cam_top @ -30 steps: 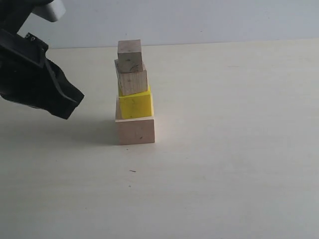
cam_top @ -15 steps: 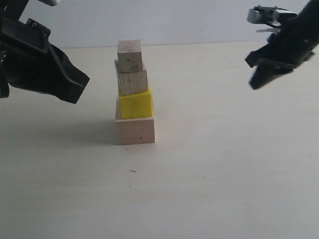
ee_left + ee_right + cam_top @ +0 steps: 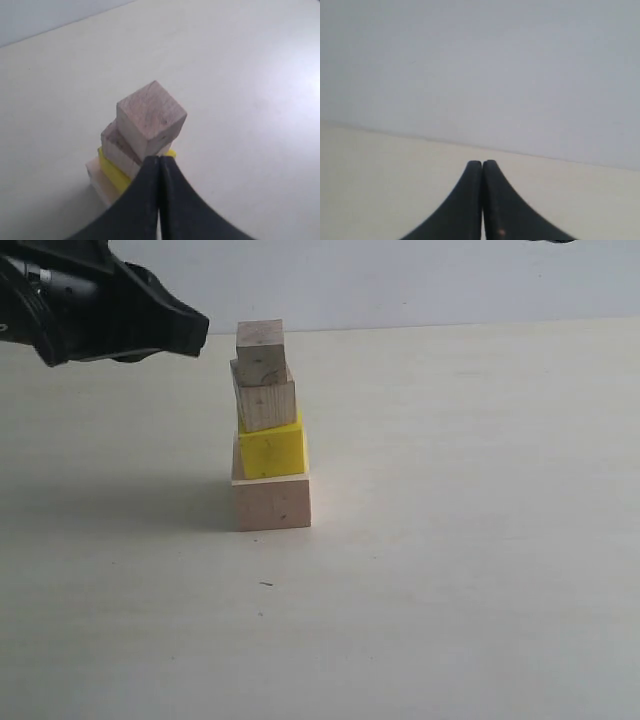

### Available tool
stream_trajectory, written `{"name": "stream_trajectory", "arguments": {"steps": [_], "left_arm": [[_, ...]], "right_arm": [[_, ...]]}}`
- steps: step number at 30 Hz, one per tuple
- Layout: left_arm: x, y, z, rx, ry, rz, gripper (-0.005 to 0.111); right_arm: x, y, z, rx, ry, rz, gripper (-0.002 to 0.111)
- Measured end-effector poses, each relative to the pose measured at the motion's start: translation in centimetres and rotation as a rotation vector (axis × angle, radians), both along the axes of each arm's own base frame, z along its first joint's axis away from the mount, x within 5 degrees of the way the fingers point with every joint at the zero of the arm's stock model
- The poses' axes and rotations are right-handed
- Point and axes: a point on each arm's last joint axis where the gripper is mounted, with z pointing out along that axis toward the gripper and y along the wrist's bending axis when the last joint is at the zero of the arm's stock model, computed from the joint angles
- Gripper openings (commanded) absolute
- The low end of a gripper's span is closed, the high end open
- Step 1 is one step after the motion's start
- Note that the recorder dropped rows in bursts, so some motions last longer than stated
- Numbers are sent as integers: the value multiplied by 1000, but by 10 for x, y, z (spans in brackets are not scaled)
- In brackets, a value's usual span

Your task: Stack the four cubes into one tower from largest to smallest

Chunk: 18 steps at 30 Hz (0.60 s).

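Pale wood on the large cube (image 3: 271, 503), smooth and matt, faintly pinkish. The yellow cube (image 3: 272, 449) wears an even bright coat, no grain showing. The smallest cube (image 3: 150, 116) is bare wood, grain and dark flecks plain; the other small cube (image 3: 266, 400) is bare too, streaked, rougher-looking. The table (image 3: 480, 540) is cream, smooth, matt. The left end effector (image 3: 159, 161) and right end effector (image 3: 482, 164) are both matt black, plastic by the look.

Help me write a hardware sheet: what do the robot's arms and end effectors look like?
The left arm is a bulky, glossy black housing narrowing to a blunt tip. The left end effector and right end effector each have two smooth black fingers curving to slim tips; the right one carries a tiny reddish speck. No cables or lettering show.
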Motion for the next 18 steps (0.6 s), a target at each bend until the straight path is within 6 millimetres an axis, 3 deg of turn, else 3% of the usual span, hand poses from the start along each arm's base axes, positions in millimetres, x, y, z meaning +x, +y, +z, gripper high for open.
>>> {"name": "stream_trajectory", "arguments": {"steps": [6, 12, 18], "left_arm": [[3, -3, -1, -70, 42, 41, 0], [3, -4, -2, -92, 62, 48, 0], [3, -5, -2, -96, 65, 50, 0]], "right_arm": [[7, -31, 9, 145, -92, -378, 0], [7, -39, 11, 141, -123, -442, 0], [6, -60, 13, 450, -146, -669, 0]]}}
